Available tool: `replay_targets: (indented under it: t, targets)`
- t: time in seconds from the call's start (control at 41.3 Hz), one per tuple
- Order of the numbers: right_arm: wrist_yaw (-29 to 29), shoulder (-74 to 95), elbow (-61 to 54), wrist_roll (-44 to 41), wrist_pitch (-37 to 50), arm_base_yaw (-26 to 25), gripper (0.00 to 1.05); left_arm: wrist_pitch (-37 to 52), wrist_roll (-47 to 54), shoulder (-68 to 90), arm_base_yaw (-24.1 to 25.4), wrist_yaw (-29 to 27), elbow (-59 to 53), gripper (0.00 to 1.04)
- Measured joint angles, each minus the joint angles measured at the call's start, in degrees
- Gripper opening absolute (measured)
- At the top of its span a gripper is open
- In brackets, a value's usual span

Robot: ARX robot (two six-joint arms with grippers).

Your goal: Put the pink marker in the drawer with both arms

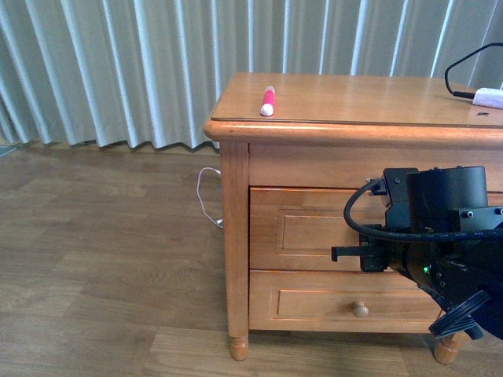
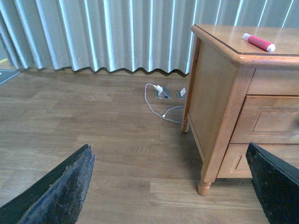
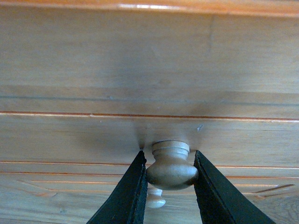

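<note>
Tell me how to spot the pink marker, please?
Find the wooden dresser in front of the grey curtains. On its flat top, toward the left end, lies the pink marker. It is short and bright pink with a white end, unlike the plain white plug at the far right.

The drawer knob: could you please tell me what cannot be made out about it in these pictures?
Right wrist view: the right claw flanks the knob; firm grip cannot be told.
Front view: the right arm hides that knob on the drawer.
Left wrist view: the frame edge cuts the knob off.
</note>
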Motion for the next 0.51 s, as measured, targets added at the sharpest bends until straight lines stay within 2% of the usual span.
replay_targets:
  t: [0.266, 0.509]
  targets:
    - [-0.8, -2.8, -5.0, 0.4, 1.1, 0.0, 0.24, 0.0, 0.0, 0.0, 0.0, 0.0, 0.0, 0.99]
    - [-1.8, -11.7, -21.9, 1.2, 7.0, 0.9, 0.24, 0.0, 0.0, 0.0, 0.0, 0.0, 0.0, 0.99]
